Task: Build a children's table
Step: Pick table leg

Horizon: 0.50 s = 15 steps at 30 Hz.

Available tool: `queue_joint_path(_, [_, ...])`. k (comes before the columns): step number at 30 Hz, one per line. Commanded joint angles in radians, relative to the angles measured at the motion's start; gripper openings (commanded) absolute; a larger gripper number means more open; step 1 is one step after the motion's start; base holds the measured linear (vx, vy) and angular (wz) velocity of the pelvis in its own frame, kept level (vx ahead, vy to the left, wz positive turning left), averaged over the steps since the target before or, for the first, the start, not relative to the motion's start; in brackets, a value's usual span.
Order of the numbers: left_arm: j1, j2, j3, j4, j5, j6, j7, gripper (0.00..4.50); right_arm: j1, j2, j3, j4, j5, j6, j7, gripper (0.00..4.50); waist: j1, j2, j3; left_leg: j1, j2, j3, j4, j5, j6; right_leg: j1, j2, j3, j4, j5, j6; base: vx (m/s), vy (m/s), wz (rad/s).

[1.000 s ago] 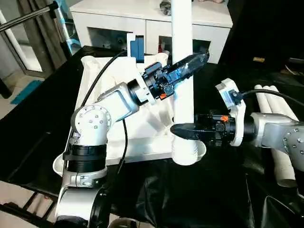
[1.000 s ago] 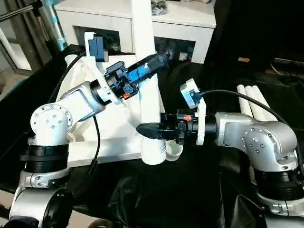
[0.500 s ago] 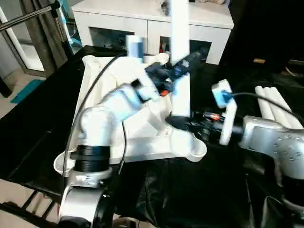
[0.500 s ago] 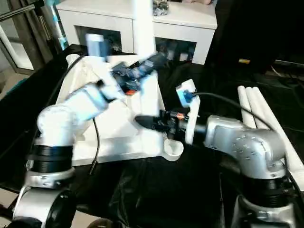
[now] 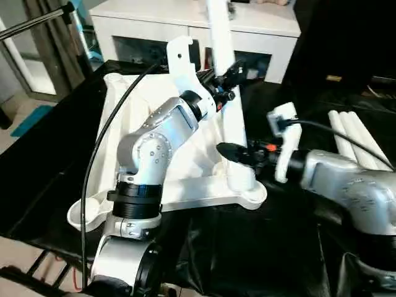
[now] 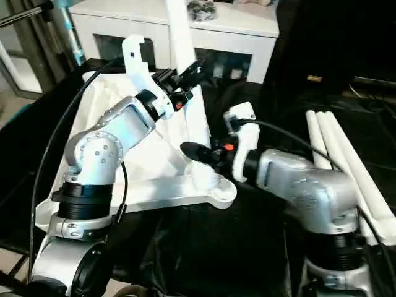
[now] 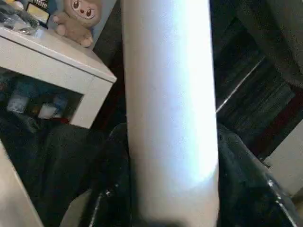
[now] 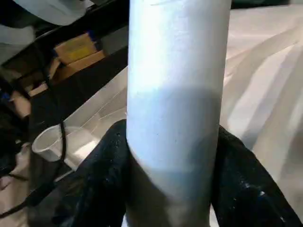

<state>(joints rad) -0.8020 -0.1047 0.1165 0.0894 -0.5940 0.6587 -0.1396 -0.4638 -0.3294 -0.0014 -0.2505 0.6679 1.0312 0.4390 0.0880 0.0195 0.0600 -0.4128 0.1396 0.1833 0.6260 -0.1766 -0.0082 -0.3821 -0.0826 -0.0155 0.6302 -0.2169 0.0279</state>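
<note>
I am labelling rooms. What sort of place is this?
Probably a home-like room used as a test area: a white cabinet, a plush toy on it, and curtains at the left.

The left arm reached up and forward, its silver forearm angled toward the middle, and the left gripper (image 5: 228, 75) had its black fingers (image 7: 111, 175) closed around the upright leg (image 5: 224, 80) high up. The right arm came in from the right, nearly level, and the right gripper (image 5: 230, 150) clasped the same leg low down.
</note>
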Motion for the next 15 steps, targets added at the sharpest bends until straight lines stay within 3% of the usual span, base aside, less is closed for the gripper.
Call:
queue_joint_path(1, [-0.004, 0.003, -0.003, 0.007, 0.008, 0.019, 0.004, 1.92, -0.045, 0.003, -0.026, 0.005, -0.008, -0.047, -0.021, 2.58, -0.004, 0.004, -0.074, 0.036, 0.074, -0.038, -0.084, -0.164, -0.039, 0.036, -0.059, 0.027, -0.071, -0.026, -0.225, 0.000, 0.000, 0.00])
queue_joint_path(2, [-0.003, 0.004, -0.003, 0.008, 0.008, 0.017, -0.002, 1.88, -0.054, 0.005, -0.031, 0.013, -0.007, -0.050, -0.023, 2.58, -0.005, 0.009, -0.075, 0.036, 0.072, -0.039, -0.083, -0.165, -0.039, 0.036, -0.059, 0.027, -0.070, -0.024, -0.228, 0.000, 0.000, 0.00])
queue_joint_path(4, [0.003, 0.001, -0.008, 0.016, 0.007, 0.009, -0.013, 1.83, -0.065, -0.001, -0.041, 0.018, -0.004, -0.050, -0.018, 2.67, -0.004, -0.002, -0.073, 0.036, 0.072, -0.037, -0.083, -0.168, -0.032, 0.039, -0.060, 0.028, -0.071, -0.040, -0.230, 0.000, 0.000, 0.00])
queue_joint_path(5, [0.006, 0.002, -0.014, 0.017, 0.012, 0.005, -0.016, 1.81, -0.066, -0.007, -0.043, 0.013, -0.004, -0.051, -0.014, 2.91, -0.002, 0.002, -0.073, 0.036, 0.073, -0.035, -0.083, -0.165, -0.028, 0.037, -0.060, 0.028, -0.073, -0.044, -0.228, 0.000, 0.000, 0.00])
queue_joint_path(6, [0.010, 0.004, -0.022, 0.013, 0.014, 0.006, -0.025, 1.81, -0.064, -0.014, -0.048, 0.003, 0.000, -0.046, -0.010, 2.91, -0.003, -0.009, -0.072, 0.037, 0.074, -0.034, -0.084, -0.162, -0.022, 0.036, -0.059, 0.028, -0.075, -0.046, -0.226, 0.000, 0.000, 0.00])
queue_joint_path(7, [0.013, 0.009, -0.029, 0.005, 0.014, 0.008, -0.033, 1.80, -0.064, -0.022, -0.045, -0.005, -0.003, -0.044, -0.001, 3.01, 0.002, -0.003, -0.073, 0.036, 0.075, -0.035, -0.083, -0.146, -0.016, 0.037, -0.060, 0.028, -0.071, -0.037, -0.225, 0.000, 0.000, 0.00])
queue_joint_path(12, [0.012, 0.042, -0.044, -0.014, 0.014, 0.021, -0.069, 1.80, -0.077, -0.055, -0.051, 0.005, -0.024, -0.037, 0.007, 3.29, -0.002, -0.001, -0.074, 0.034, 0.073, -0.033, -0.080, -0.124, -0.003, 0.036, -0.060, 0.027, -0.069, -0.011, -0.235, 0.000, 0.000, 0.00])
queue_joint_path(15, [-0.004, 0.060, -0.045, -0.007, 0.003, 0.018, -0.120, 1.80, -0.088, -0.114, -0.045, 0.021, 0.012, 0.027, 0.060, 3.29, -0.001, 0.001, -0.074, 0.037, 0.074, -0.034, -0.079, -0.125, 0.001, 0.038, -0.060, 0.027, -0.069, -0.015, -0.243, 0.000, 0.000, 0.00])
